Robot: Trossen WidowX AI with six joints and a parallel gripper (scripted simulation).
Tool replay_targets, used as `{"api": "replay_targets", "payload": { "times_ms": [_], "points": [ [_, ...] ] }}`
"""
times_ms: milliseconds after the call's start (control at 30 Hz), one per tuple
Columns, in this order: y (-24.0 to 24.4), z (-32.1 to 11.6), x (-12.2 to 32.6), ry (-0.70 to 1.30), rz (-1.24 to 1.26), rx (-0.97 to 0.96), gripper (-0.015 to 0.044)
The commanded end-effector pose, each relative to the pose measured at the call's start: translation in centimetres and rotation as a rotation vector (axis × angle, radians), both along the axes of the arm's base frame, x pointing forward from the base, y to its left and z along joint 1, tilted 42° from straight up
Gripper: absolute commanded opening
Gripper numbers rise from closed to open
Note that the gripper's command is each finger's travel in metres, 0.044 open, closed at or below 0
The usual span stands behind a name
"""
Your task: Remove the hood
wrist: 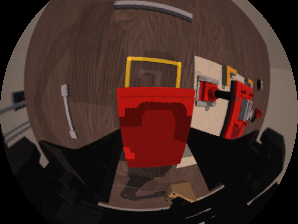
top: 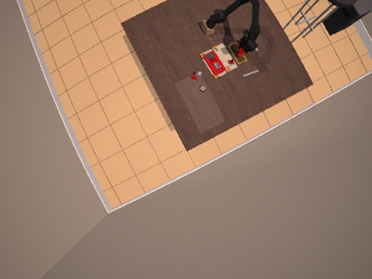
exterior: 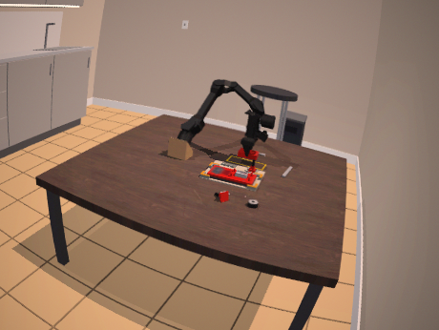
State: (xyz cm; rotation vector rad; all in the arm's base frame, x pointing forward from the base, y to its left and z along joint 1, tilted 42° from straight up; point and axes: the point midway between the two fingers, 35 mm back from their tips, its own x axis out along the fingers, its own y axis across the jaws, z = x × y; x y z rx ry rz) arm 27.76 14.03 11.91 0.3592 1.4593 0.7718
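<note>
Pincer [top: 241, 49] [exterior: 247, 152] clamped on red hood [top: 241, 52] [exterior: 248, 154] [wrist: 155, 127], held above worktop [top: 161, 54] [exterior: 143, 191] [wrist: 95, 65] by the yellow outline [top: 246, 61] [exterior: 265, 167] [wrist: 155, 60]. Overlap hard to judge; probably needs a small shift inward. Keep it level, lower gently, release only once supported, then back straight off.
</note>
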Motion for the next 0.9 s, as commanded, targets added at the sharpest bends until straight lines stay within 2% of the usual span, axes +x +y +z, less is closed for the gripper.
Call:
{"api": "replay_targets", "payload": {
  "times_ms": [0,867],
  "points": [
    [0.19,-0.15,-0.06,0.004,-0.005,0.004,0.0000],
    [1.12,-1.13,-0.32,0.005,-0.005,0.006,0.0000]
  ]
}}
